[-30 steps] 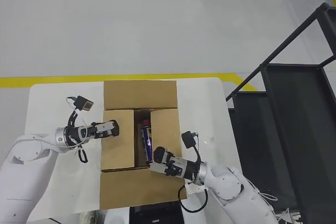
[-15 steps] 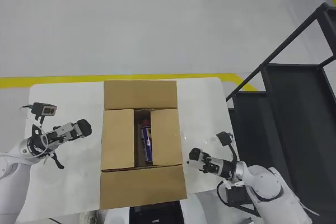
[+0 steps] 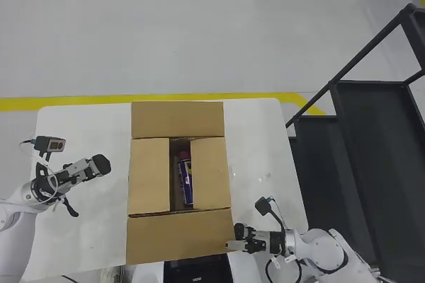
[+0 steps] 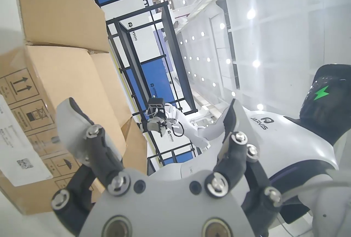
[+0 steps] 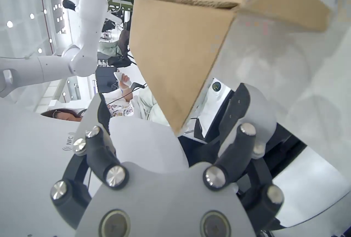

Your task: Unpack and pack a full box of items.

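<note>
A brown cardboard box (image 3: 149,177) stands in the middle of the white table (image 3: 78,127), its near and far flaps spread out flat. Through the narrow gap between the two side flaps I see a blue and purple can (image 3: 185,180) inside. My left gripper (image 3: 99,166) hovers open over the table to the left of the box (image 4: 54,57), nothing between its fingers. My right gripper (image 3: 237,243) is open by the box's near right corner, and the corner of the near flap (image 5: 175,57) points between its fingers (image 5: 241,109).
A dark metal rack (image 3: 382,141) stands to the right of the table. A yellow line (image 3: 57,103) runs across the floor behind the table. The table has free room left of the box and a narrower strip on its right.
The left arm has pulled back from the box flaps. The left gripper has moved out to the left; the right gripper has swung off the box, then come to the near right corner.
</note>
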`<state>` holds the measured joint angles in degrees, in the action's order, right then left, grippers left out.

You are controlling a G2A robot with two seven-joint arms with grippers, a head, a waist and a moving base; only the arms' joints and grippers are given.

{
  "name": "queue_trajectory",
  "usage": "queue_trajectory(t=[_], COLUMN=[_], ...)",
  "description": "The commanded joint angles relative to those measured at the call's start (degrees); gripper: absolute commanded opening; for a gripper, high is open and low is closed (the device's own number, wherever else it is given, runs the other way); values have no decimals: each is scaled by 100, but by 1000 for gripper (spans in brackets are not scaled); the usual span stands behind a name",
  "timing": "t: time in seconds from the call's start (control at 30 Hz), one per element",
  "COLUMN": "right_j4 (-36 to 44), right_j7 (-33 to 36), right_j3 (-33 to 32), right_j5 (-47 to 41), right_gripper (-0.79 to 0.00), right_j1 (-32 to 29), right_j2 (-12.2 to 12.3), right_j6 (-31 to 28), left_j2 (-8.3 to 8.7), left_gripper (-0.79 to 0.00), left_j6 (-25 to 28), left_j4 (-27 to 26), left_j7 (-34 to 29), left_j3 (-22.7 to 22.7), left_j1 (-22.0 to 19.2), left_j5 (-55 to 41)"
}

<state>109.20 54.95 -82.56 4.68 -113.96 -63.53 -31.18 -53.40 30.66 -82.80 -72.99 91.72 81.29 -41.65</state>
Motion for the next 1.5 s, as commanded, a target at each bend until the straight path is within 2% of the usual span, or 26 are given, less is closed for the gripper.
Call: queue_trajectory(t=[0.0,0.27,0.6,0.83,1.0,1.2,1.47], right_j4=[136,789,304,-296,-598,-672,-441], right_j7=[145,636,-648,-1355,-1805,-2005,-1938], right_j3=[107,93,742,1213,1471,1635,1644], right_j5=[-307,-1422,-1245,-626,-279,-78,49], right_gripper=[0,0,0,0,0,0,0], right_j1=[-44,-61,1144,1775,2008,2085,1941], right_j2=[16,122,12,-74,-126,-144,-101], right_j6=[-144,-428,114,532,663,511,250], left_j2=[2,-3,-15,-23,-24,-66,-277], left_gripper=[0,0,0,0,0,0,0], left_j6=[17,53,34,47,187,182,474], left_j4=[-10,-11,4,-33,353,1123,2167], left_j7=[12,39,19,-16,124,119,511], left_j3=[30,62,-17,-101,-254,-638,-1497], left_j1=[23,89,75,-77,-547,-1391,-2539], left_j5=[19,30,153,185,646,1030,1486])
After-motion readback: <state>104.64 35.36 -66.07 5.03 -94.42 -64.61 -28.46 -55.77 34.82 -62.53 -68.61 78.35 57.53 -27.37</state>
